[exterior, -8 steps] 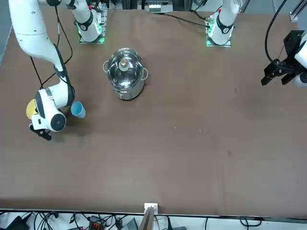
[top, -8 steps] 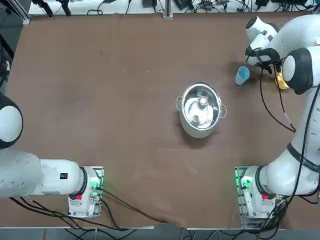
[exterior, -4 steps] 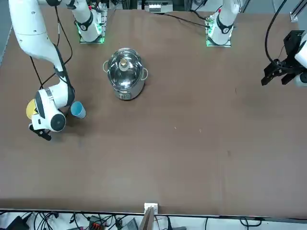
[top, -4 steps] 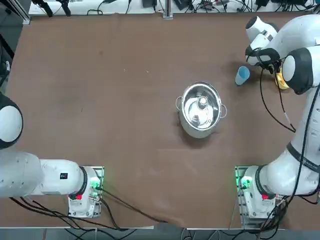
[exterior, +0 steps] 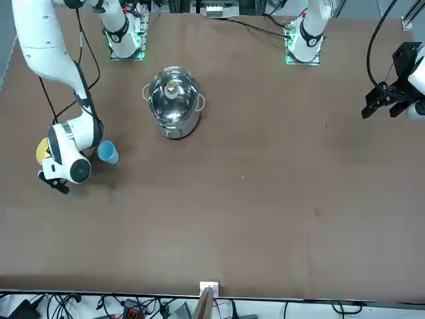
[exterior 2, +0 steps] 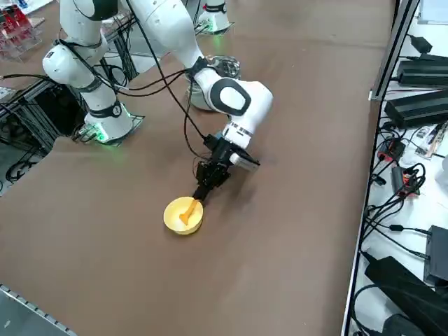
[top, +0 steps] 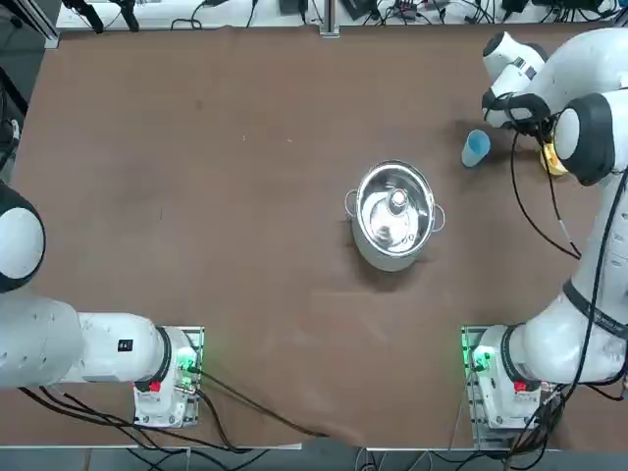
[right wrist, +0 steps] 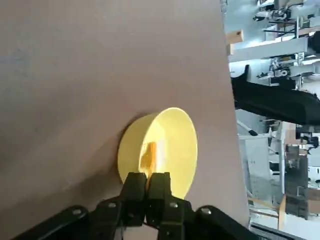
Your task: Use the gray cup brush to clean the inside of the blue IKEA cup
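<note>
Fingers of the right gripper [right wrist: 148, 186] are pressed together at the rim of the small yellow bowl [right wrist: 172, 131], pinching the near end of the gray cup brush [right wrist: 149, 155]. The brush's orange handle leans inside the bowl; its pale end cannot be made out. From the right side, the gripper [exterior 2: 204, 190] slants down to the yellow bowl [exterior 2: 171, 220], with the orange handle [exterior 2: 187, 212] lying in it. The bowl sits near the table's right edge, toward the far right corner. The blue IKEA cup [top: 475, 148] stands upright just beside the wrist, on the side toward the table's middle, apart from the bowl. A lidded steel pot [top: 394, 216] stands near the table's [top: 245, 245] centre, well apart from the cup.
</note>
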`<state>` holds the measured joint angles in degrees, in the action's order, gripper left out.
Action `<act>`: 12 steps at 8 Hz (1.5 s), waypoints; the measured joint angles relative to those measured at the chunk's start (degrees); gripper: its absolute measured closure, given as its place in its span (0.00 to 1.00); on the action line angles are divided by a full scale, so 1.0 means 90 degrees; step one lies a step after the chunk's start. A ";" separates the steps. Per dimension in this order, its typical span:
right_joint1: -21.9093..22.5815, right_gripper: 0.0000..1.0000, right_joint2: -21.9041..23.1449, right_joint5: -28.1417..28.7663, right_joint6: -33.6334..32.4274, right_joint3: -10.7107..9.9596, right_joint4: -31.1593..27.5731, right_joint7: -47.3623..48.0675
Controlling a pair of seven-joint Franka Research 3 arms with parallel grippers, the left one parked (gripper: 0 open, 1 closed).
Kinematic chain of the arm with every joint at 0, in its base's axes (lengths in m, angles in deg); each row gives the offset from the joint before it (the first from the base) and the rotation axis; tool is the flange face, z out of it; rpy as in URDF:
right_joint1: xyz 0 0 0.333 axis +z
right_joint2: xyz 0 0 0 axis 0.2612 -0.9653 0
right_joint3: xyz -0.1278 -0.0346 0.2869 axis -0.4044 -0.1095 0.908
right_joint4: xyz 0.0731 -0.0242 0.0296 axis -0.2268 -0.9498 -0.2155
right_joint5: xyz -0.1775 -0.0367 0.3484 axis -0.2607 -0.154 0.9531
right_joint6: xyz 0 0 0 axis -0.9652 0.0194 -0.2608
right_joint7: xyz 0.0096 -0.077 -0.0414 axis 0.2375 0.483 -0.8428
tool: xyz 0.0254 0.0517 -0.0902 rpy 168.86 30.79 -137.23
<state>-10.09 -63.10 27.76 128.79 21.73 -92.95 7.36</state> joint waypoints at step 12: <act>0.0056 0.96 0.2054 0.2314 -0.1048 0.0049 0.1218 -0.2877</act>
<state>-9.59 -44.61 48.59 119.36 22.17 -81.99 -18.54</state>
